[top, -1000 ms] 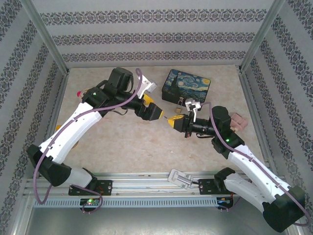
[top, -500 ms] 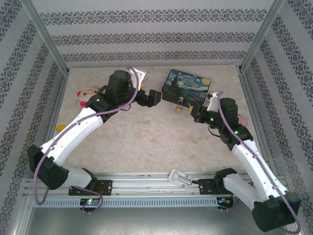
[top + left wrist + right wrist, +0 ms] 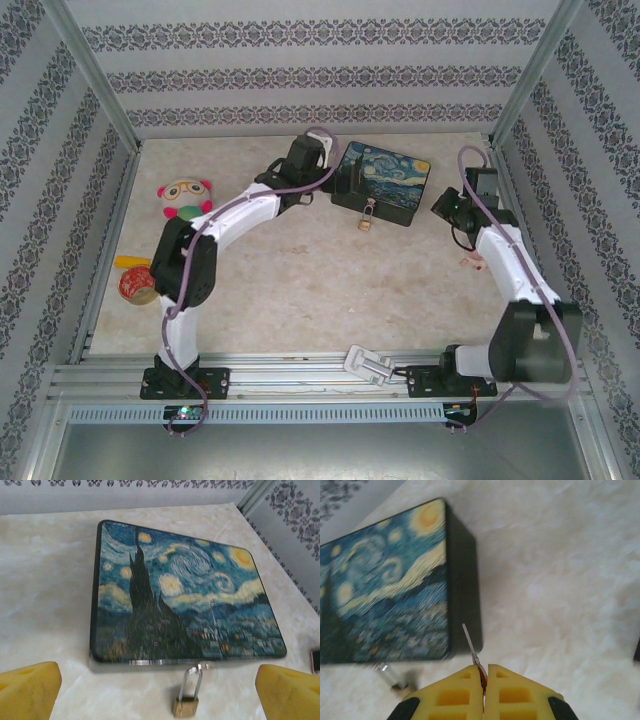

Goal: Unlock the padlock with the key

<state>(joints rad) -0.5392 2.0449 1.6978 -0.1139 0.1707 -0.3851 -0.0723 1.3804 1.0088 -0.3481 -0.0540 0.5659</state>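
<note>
Both arms have swung apart from mid-table. L gripper [image 3: 159, 692] is wide open and empty, facing the small brass padlock [image 3: 186, 705] w/ thin silver shackle at the front edge of the dark blue painted tin box [image 3: 180, 590]. R gripper [image 3: 484, 670] is clamped on the thin silver key [image 3: 471, 647], near the box's end. Insertion prob. next.
</note>
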